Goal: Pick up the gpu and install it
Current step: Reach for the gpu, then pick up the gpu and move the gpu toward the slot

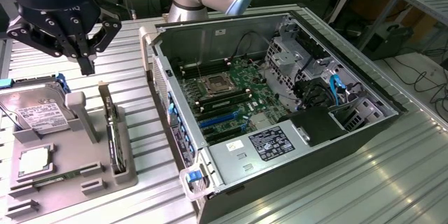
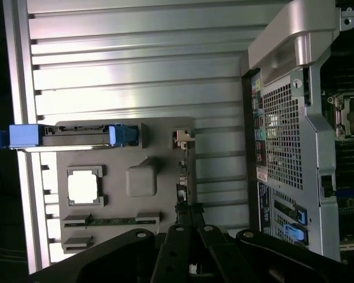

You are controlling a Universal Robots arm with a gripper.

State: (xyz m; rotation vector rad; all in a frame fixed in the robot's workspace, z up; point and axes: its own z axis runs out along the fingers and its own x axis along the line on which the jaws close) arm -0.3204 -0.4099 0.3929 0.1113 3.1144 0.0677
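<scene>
**Position of the card.** The gpu (image 1: 112,135) stands on edge in a slot of the grey tray (image 1: 127,178), at the exterior view's left. It is near the open case (image 1: 301,177) but apart from it. In the wrist view the gpu (image 2: 182,177) appears edge-on as a thin strip, with its bracket (image 2: 180,137) at one end. The hard drive (image 1: 39,111) sits on the same tray, further to the exterior view's left.

**State of the hand.** The gripper (image 1: 87,66) hangs above the far part of the tray, clear of the card. Its fingers are together and hold nothing. In the wrist view the gripper (image 2: 189,213) lines up with one end of the strip.

**Handling.** Treat the card as light, stiff and fragile. The board itself likely bends little, but its soldered parts and fan would not tolerate pressure. Its smooth faces may slip under a weak grip.

**Where to hold.** Take the exposed upper edge, pinching the two flat faces near mid-length. Keep off the fan and off the lower edge seated in the slot
</scene>
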